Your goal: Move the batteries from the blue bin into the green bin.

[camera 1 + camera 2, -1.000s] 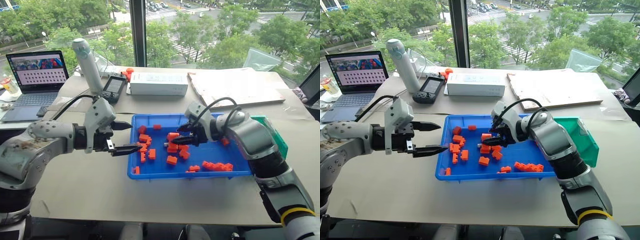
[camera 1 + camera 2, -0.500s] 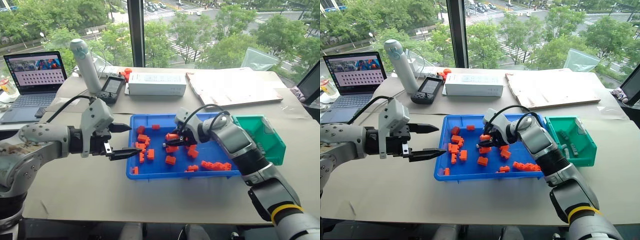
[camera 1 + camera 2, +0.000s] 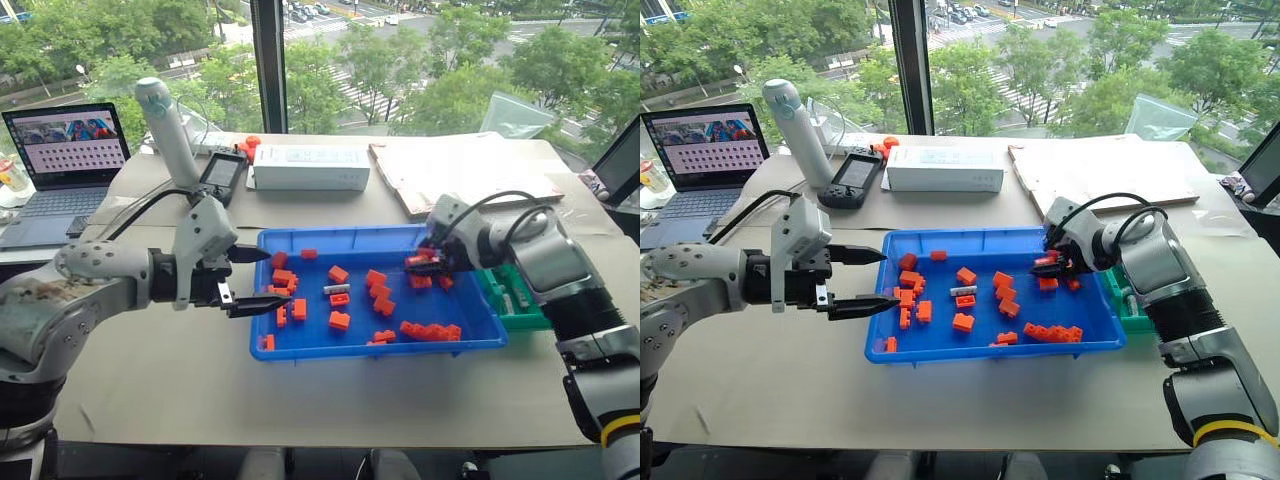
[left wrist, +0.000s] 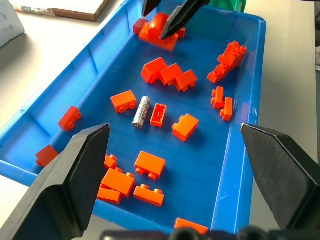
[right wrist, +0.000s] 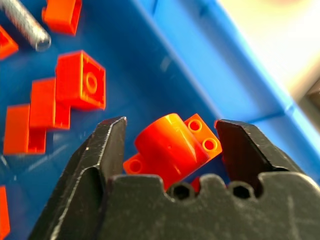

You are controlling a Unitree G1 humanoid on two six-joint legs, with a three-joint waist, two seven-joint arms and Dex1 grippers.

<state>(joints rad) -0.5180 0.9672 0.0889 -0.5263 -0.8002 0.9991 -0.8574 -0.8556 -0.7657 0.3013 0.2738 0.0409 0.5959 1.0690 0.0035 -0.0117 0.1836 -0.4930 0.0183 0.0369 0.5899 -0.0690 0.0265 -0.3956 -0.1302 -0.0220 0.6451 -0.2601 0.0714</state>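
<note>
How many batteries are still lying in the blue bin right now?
1. A single battery lies near the middle of the blue bin, between two orange blocks. Others could be hidden under blocks or behind the right end effector.

Your one visible battery (image 4: pixel 141 111) lies mid-floor in the blue bin (image 3: pixel 300 347), hemmed by orange blocks (image 3: pixel 339 320) just beside it, though its top stays open from above. The right pincer (image 3: pixel 424 265), jaws spread around an orange piece, hangs over the bin's right end, near the green bin (image 3: pixel 520 318). The left pincer (image 3: pixel 255 280), jaws spread, stands at the bin's left wall. The near tabletop (image 3: pixel 300 400) is bare.
</note>
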